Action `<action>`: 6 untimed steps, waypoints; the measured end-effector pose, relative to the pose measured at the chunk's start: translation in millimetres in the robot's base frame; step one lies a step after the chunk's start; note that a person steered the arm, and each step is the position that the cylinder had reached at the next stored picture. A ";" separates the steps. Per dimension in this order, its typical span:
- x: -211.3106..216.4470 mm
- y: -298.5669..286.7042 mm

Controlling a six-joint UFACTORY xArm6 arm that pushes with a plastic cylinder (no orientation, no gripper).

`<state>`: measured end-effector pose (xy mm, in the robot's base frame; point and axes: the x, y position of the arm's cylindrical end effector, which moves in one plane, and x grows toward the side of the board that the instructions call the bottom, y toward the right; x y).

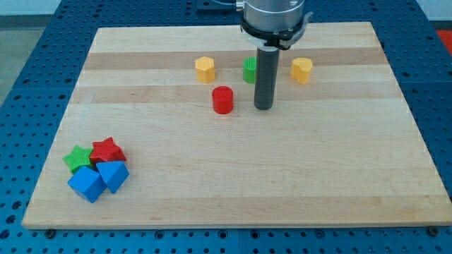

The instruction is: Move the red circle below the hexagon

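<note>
The red circle (222,99) is a short red cylinder on the wooden board, in the upper middle of the view. The yellow hexagon (205,69) stands just above it and a little to the view's left. My tip (263,107) rests on the board to the right of the red circle, a short gap apart from it and about level with it. The rod rises in front of a green block (249,70), hiding its right side.
A yellow heart-like block (301,70) stands right of the rod. At the lower left a cluster holds a green star (78,157), a red star (107,150) and two blue blocks (87,184) (113,175). The board (233,197) ends in edges all round.
</note>
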<state>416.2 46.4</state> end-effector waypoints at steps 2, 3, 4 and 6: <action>-1.5 -36.6; -1.5 -58.2; -1.5 -71.8; -34.9 -50.9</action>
